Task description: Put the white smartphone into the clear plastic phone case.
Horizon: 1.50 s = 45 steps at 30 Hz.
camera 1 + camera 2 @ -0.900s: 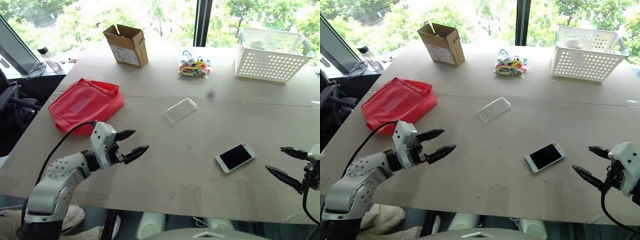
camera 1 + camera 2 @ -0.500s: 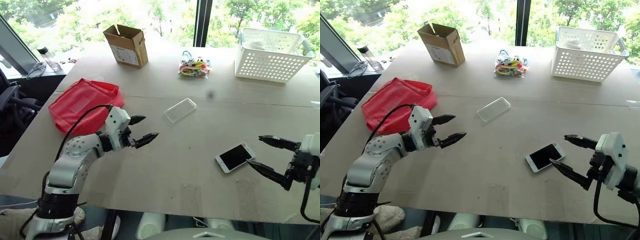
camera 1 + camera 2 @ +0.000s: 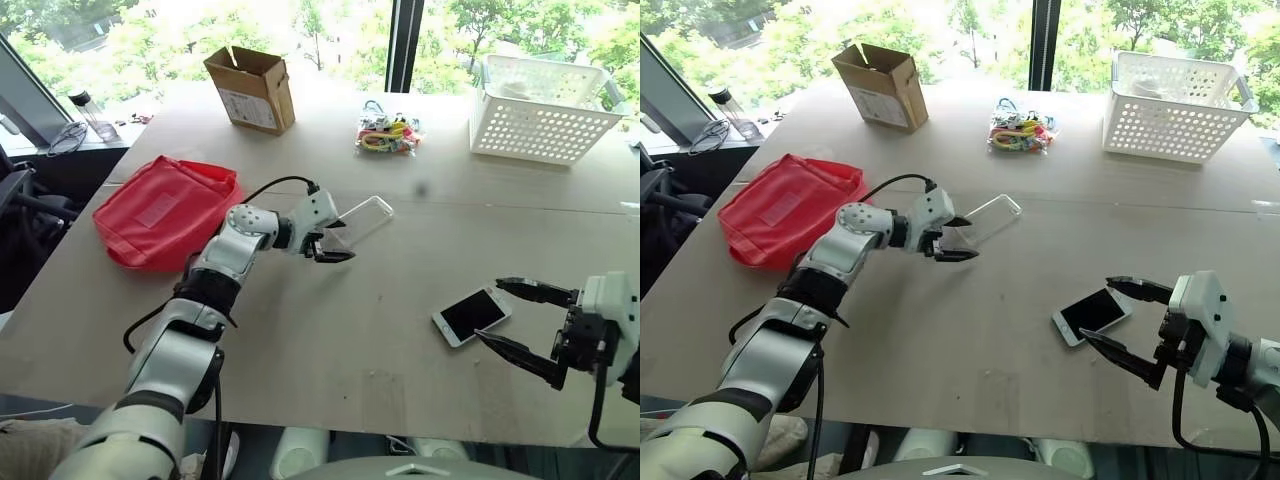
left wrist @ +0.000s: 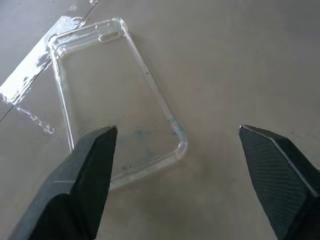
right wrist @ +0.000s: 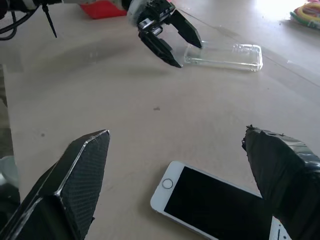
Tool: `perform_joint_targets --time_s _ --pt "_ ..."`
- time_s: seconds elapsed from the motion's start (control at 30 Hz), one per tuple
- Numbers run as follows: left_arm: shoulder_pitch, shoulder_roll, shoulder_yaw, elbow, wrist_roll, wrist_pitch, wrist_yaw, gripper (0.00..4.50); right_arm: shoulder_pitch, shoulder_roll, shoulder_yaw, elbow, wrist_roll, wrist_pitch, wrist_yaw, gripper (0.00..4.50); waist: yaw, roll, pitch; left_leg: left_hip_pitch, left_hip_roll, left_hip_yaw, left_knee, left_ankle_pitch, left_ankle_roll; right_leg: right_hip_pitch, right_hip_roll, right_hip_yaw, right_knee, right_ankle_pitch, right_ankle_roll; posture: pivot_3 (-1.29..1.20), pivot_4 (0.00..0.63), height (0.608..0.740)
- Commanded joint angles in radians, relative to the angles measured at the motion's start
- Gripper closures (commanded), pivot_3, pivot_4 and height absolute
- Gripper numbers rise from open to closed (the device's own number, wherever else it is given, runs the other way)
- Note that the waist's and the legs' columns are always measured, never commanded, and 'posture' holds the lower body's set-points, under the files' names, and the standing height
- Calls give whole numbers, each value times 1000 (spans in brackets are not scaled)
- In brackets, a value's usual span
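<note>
A wide, pale desk (image 3: 330, 330) stands before a window with green trees outside. Toward its far right corner sits a white perforated basket (image 3: 545, 112). On the left side lies a flat red pouch (image 3: 165, 210). At the far left stands an open brown cardboard box (image 3: 252, 90). Between box and basket, near the far edge, lies a small heap of coloured bands (image 3: 387, 135).

The left end effector (image 3: 335, 240) reaches across the middle of the desk, its two black fingers spread apart and grasping nothing, poised at the near end of the clear plastic phone case (image 4: 117, 95). The case lies flat on the desk, open side up, near the centre. In the left wrist view one fingertip overlaps the case's near corner; whether it touches cannot be told.

The right end effector (image 3: 1120, 320) hovers low over the near right part of the desk, its fingers wide apart and empty. The white smartphone (image 3: 470, 314) lies screen up on the desk just beside and between those fingertips, well apart from the case.
</note>
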<state>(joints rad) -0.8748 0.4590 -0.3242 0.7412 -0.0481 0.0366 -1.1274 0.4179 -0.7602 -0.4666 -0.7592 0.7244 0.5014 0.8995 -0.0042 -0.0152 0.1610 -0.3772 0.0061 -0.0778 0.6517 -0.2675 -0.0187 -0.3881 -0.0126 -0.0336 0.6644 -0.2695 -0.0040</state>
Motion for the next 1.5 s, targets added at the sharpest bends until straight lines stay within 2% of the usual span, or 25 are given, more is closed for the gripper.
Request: perform_joint_targets --time_s 0.03,0.13,0.17,0.23,0.3,0.4,0.5,0.6,0.63,0.7,0.73,0.8,0.83,0.9,0.93,1.0,1.07,1.13,1.33,1.5 --pt "-63 -13 -7 158 58 -76 -37 2672 23 18 1 -55 -12 -27 -25 0 -5 0 0 0 0 0 0 0 1 0 0 0 0 0 0 0 150 740" --pt "-73 -27 21 197 55 -35 -41 4053 43 31 14 -67 -30 -36 -38 0 -8 0 0 0 0 1 0 -1 2 0 -1 1 1 0 1 0 150 740" --pt "-67 -31 38 174 36 22 -50 4370 47 35 19 -70 -34 -38 -43 0 -8 0 0 0 0 1 0 -1 2 1 -1 1 1 1 1 0 150 740" --pt "-50 -34 73 95 -6 163 -55 4462 50 39 26 -74 -41 -41 -50 0 -10 0 0 1 -1 1 2 -1 2 1 -2 1 2 -1 6 0 150 740" --pt "-4 -25 116 -115 -81 456 -33 4462 54 42 36 -75 -50 -46 -56 0 -13 0 0 2 0 2 2 -1 2 1 -2 2 3 -1 6 0 150 740" --pt "81 -22 196 -453 -184 877 78 4462 59 44 48 -75 -59 -54 -60 0 -15 0 0 2 2 2 2 -1 2 0 -2 3 5 -2 7 0 150 740" --pt "157 -66 316 -728 -269 1202 218 4462 56 42 64 -74 -63 -60 -58 0 -10 0 0 0 2 1 3 -1 1 -3 -4 3 7 -2 7 0 150 740" --pt "203 -116 397 -882 -290 1361 345 4462 47 36 78 -71 -64 -63 -52 0 -5 0 0 0 1 1 4 -1 1 -3 -6 3 9 -3 8 0 150 740" --pt "240 -99 352 -930 -275 1320 364 4462 40 33 83 -67 -63 -63 -49 0 -5 0 0 0 1 1 4 -1 1 -3 -6 3 9 -3 9 0 150 740" --pt "300 -141 298 -971 -266 1258 412 4462 18 29 103 -55 -66 -65 -46 0 -5 0 0 1 0 2 4 -1 1 -3 -6 5 11 -4 9 0 150 740" --pt "319 -175 283 -968 -261 1223 440 3958 10 28 112 -51 -71 -67 -46 0 -5 0 0 2 0 2 4 -1 1 -3 -6 7 12 -4 9 0 150 740" --pt "327 -246 318 -963 -305 1204 455 3514 -7 30 121 -52 -71 -65 -57 0 -4 -1 0 3 0 2 4 -1 1 -3 -6 7 12 -4 9 0 150 740" --pt "326 -246 319 -970 -323 1180 438 3276 -12 30 118 -56 -65 -60 -63 0 2 -1 0 3 0 2 4 -1 1 -3 -7 7 12 -4 9 0 150 740" --pt "333 -167 271 -990 -321 1045 339 2410 -15 30 109 -64 -56 -52 -71 0 7 -3 1 1 -1 3 6 -1 1 -3 -6 5 12 -3 9 0 150 740" --pt "338 -98 232 -999 -309 935 238 1829 -13 31 106 -66 -56 -51 -72 0 6 -2 1 1 0 4 6 -1 1 -3 -6 6 12 -3 8 0 150 740" --pt "332 37 175 -962 -308 754 17 1469 -3 37 112 -68 -67 -56 -79 0 -6 -2 1 2 0 7 4 -1 1 -4 -5 7 13 -2 5 0 150 740" --pt "297 103 132 -861 -277 611 -75 1469 2 42 123 -71 -74 -61 -88 0 -5 -1 1 3 0 10 1 1 -3 -5 -5 10 13 -2 5 0 150 740" --pt "236 119 101 -704 -224 462 -124 1469 -2 49 136 -79 -77 -59 -104 0 7 -2 0 5 0 12 2 -1 1 -4 -5 11 13 -2 5 0 150 740" --pt "97 118 41 -334 -122 154 -267 1469 24 61 138 -104 -79 -60 -130 0 16 -2 1 5 -2 15 3 -3 5 -4 -5 14 12 -2 6 0 150 740" --pt "47 84 -9 -178 -53 -10 -334 1469 35 68 147 -120 -84 -60 -155 0 15 -2 1 1 -2 17 4 -4 7 -8 -5 15 11 -2 7 0 150 740"
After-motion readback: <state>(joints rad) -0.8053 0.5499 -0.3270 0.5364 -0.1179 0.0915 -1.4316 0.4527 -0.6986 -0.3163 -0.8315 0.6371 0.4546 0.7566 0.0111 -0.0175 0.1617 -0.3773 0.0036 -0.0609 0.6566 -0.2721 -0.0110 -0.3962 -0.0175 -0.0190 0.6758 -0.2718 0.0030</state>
